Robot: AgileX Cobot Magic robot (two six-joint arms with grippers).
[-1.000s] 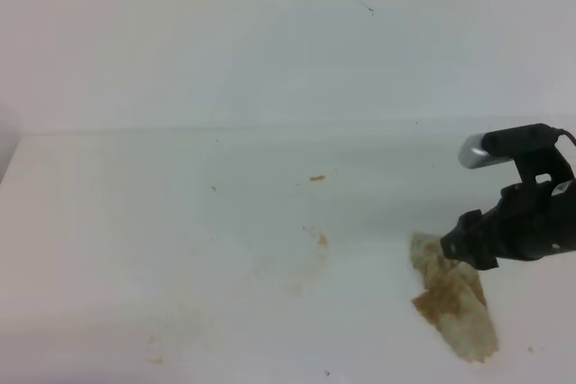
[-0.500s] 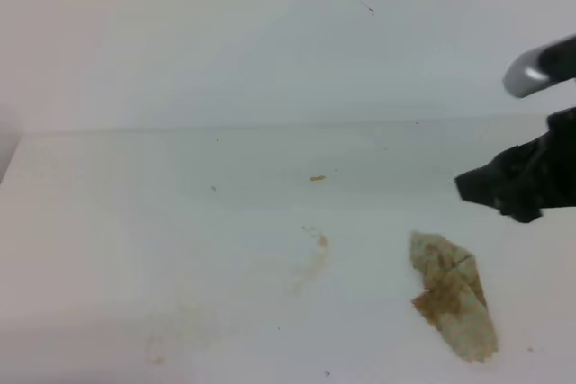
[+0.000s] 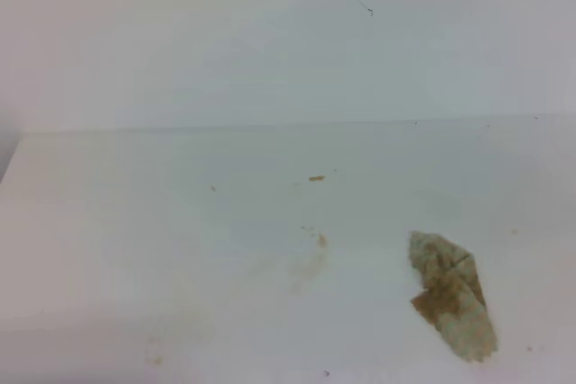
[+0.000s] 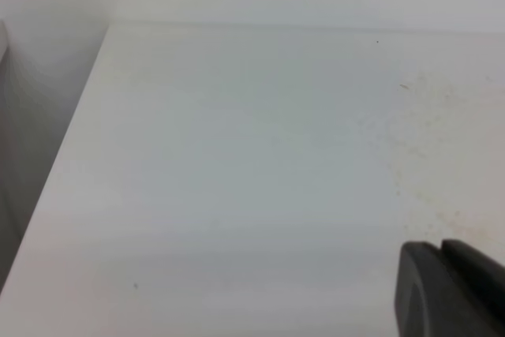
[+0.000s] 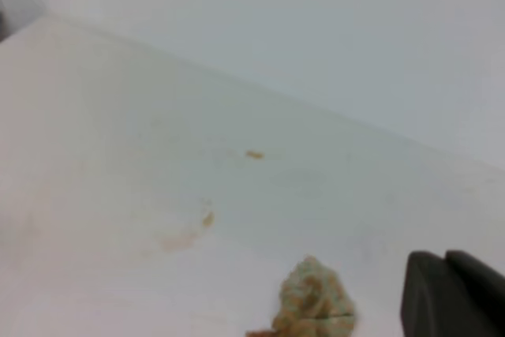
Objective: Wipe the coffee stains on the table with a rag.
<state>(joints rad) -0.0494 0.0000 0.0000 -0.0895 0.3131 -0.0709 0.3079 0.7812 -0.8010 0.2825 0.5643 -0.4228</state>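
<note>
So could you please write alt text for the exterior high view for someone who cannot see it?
A crumpled, brown-stained rag lies alone on a white table, lower right. Faint tan coffee stains smear the middle, with a small orange speck farther back. No gripper is visible.

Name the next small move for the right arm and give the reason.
Probably bring the right pincer back down over the rag to pick it up. The rag lies loose on the table, nothing holding it, while faint coffee stains remain to its left.
</note>
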